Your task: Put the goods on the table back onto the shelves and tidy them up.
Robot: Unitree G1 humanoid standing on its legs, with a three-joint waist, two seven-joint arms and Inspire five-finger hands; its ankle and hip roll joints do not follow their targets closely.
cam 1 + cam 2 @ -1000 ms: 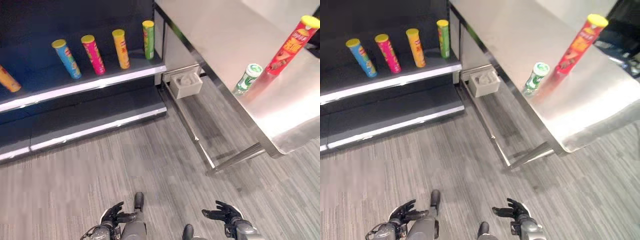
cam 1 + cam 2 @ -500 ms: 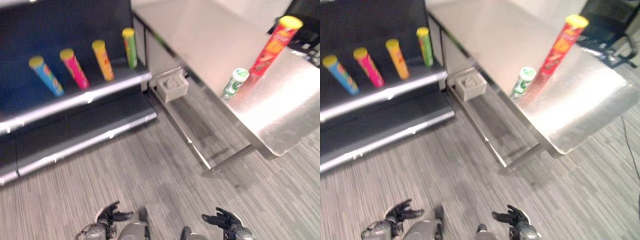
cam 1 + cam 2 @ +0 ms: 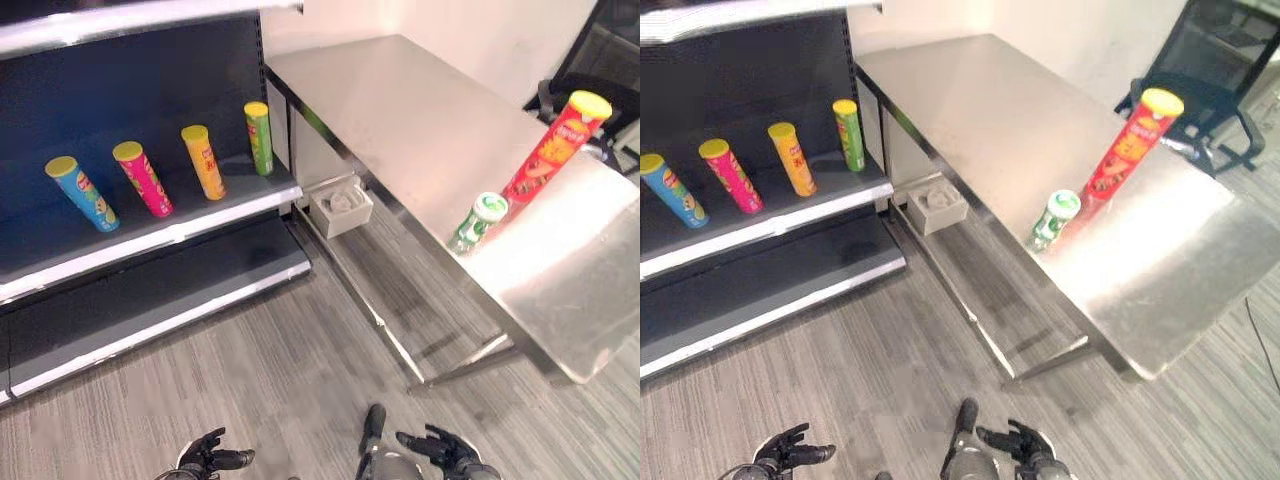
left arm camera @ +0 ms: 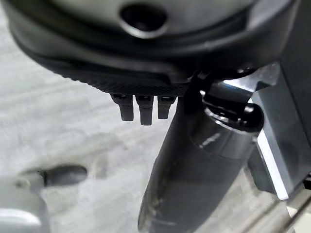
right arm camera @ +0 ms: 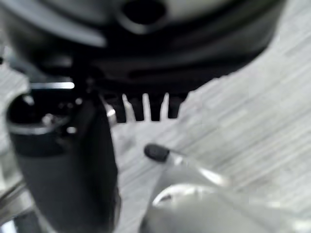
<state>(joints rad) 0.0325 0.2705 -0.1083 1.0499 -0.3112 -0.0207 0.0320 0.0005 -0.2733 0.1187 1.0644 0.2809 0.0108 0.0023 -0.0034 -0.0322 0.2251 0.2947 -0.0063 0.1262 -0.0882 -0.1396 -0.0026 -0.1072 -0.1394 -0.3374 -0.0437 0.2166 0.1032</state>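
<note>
Red can (image 3: 553, 150) on table (image 3: 420, 110); both hands' fingers (image 3: 437, 442) spread, empty.

The left hand (image 4: 146, 73), dark and bulky, hangs above grey wood-grain floor (image 4: 58, 131) with its fingertips (image 4: 141, 109) straight, side by side and holding nothing.

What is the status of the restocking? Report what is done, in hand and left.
Done, by the look of it: four tubes stand on the shelf: blue, pink, orange, green. In hand: nothing; the left hand and right hand hang low over the floor, fingers relaxed. Left: the red tube and the green-and-white can stand on the table.
</note>
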